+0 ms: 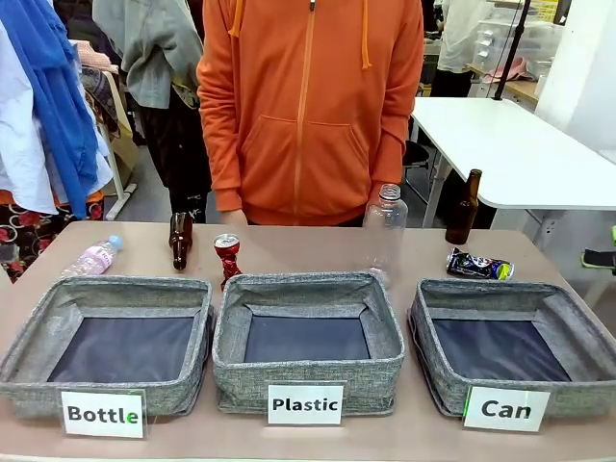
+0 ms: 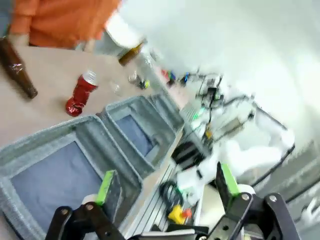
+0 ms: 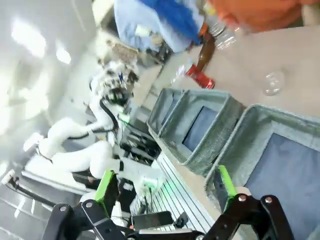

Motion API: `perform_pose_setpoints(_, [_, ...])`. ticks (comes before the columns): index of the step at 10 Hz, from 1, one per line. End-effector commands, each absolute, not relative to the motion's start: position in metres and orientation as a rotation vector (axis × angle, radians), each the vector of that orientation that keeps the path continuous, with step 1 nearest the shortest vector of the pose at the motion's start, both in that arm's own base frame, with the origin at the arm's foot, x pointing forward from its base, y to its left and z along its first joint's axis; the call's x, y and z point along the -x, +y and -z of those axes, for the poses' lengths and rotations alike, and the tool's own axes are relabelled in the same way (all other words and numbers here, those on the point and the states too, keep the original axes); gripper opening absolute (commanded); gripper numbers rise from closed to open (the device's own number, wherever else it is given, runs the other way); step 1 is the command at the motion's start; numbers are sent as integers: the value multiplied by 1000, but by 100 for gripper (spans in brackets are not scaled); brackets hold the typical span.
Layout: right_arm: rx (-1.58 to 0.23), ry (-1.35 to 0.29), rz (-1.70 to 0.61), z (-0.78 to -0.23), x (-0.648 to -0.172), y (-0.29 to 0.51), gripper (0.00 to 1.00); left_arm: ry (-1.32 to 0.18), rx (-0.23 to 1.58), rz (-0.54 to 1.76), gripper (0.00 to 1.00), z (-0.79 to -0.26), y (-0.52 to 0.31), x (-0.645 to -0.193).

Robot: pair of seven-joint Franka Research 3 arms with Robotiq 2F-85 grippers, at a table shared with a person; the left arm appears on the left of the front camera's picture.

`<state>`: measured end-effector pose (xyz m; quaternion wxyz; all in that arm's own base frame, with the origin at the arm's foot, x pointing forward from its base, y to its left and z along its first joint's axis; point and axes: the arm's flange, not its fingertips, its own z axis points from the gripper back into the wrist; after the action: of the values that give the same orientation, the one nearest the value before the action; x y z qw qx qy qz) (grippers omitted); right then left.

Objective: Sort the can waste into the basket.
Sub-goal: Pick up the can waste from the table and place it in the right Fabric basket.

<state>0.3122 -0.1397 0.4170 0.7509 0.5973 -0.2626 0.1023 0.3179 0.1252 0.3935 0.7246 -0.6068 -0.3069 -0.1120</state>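
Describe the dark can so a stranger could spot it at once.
Start at the grey basket labelled "Can", rightmost of three. Just behind its far rim the dark can lies on its side. Unlike the brown bottle standing beyond it, it is short, dark and brightly printed.

Rough grey woven-fabric basket labelled "Can" (image 1: 587, 361); shiny crushed red metal can (image 1: 227, 258); glossy dark can (image 1: 478, 265); matt tan table (image 1: 308, 246).

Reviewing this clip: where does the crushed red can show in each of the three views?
Front view: the red can stands left of centre, behind the middle basket's back left corner.
Left wrist view: upper left, on the table beyond the baskets.
Right wrist view: upper middle, beyond the baskets.
Shared landmark: the brown bottle next to the can, seen also at and.
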Motion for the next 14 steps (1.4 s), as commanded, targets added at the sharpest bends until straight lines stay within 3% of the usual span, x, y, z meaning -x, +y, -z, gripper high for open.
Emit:
perform_pose_setpoints(1, [-1355,-596,-145,-398,-328,-161,100,-662,1475,92,100,-346,119,-325])
perform_pose_setpoints(3, [-1341,-567,-77,-381,-331,-169,100,-654,1497,-13,100,-336,104,-329])
perform_pose_setpoints(4, [-1222,-531,15,-368,-336,-174,100,-675,1458,-23,100,-342,92,-327])
perform_pose_setpoints(5, [-1359,-558,-73,-377,-322,-170,100,-648,1507,-8,100,-326,125,-331])
perform_pose_setpoints(12, [-1350,-523,-60,-376,-322,-171,100,-648,1507,-8,100,-326,125,-331])
perform_pose_setpoints(14, [-956,-395,-164,-419,-359,-119,100,-648,1507,-8,100,-326,125,-331])
